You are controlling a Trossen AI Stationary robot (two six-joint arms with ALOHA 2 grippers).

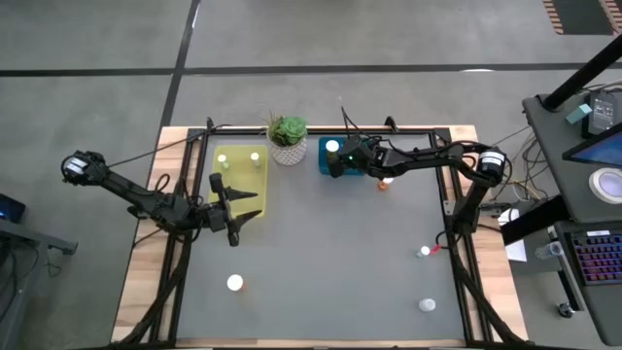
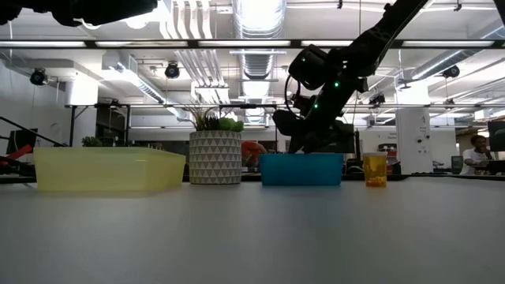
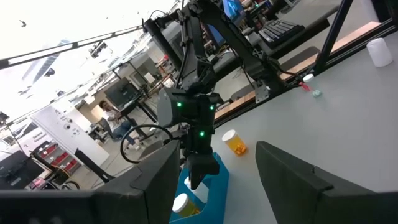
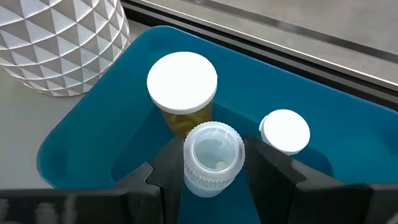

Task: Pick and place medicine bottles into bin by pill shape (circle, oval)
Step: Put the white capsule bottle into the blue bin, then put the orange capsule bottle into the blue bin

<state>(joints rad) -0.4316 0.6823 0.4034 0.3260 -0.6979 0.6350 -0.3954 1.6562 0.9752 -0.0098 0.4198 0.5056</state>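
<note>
My right gripper (image 4: 213,180) is over the blue bin (image 1: 328,167) at the back of the table, shut on a clear medicine bottle (image 4: 213,157) with a ridged translucent cap. Inside the bin stand an amber bottle with a white cap (image 4: 182,84) and another white-capped bottle (image 4: 284,130). The yellow bin (image 1: 243,185) at the back left holds two white-capped bottles (image 1: 222,158). Beside it, my left gripper (image 1: 255,206) hangs open above the table with nothing between its fingers. An amber bottle (image 2: 375,168) stands on the table just right of the blue bin. My right gripper pinches the clear bottle's side (image 4: 202,180), just under its cap, between its two fingers. The fingers slant down from the table's right side. The bottle is upright, cap up, inside the blue bin's outline; whether its base rests on the bin floor is hidden.
A green plant in a white patterned pot (image 1: 288,138) stands between the two bins. Loose bottles stand on the grey mat: one near the front left (image 1: 234,283), one at the front right (image 1: 428,304), one by the right edge (image 1: 424,252).
</note>
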